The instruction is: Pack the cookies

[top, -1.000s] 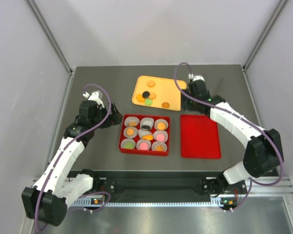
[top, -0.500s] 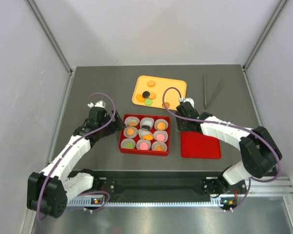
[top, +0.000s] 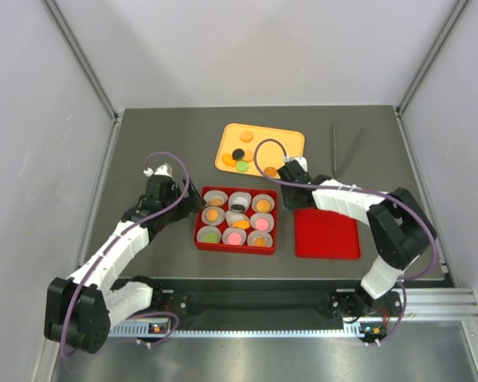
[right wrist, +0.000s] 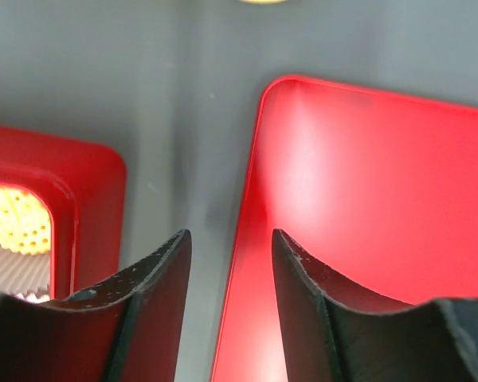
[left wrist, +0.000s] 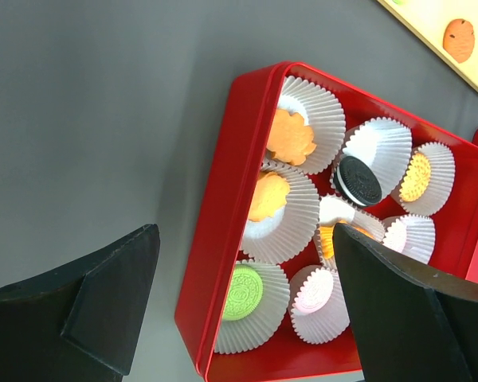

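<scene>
- One red box (left wrist: 231,199).
- Nine white paper cups (left wrist: 382,143) in it, three rows of three.
- One yellow tray (top: 291,143) at the box's twelve o'clock.
- Nine cookies (left wrist: 291,137) in the cups, one apiece, and about six more on the tray.
- One flat red lid (top: 327,227) at three o'clock.
- Two thin dark rods (top: 334,147).
</scene>
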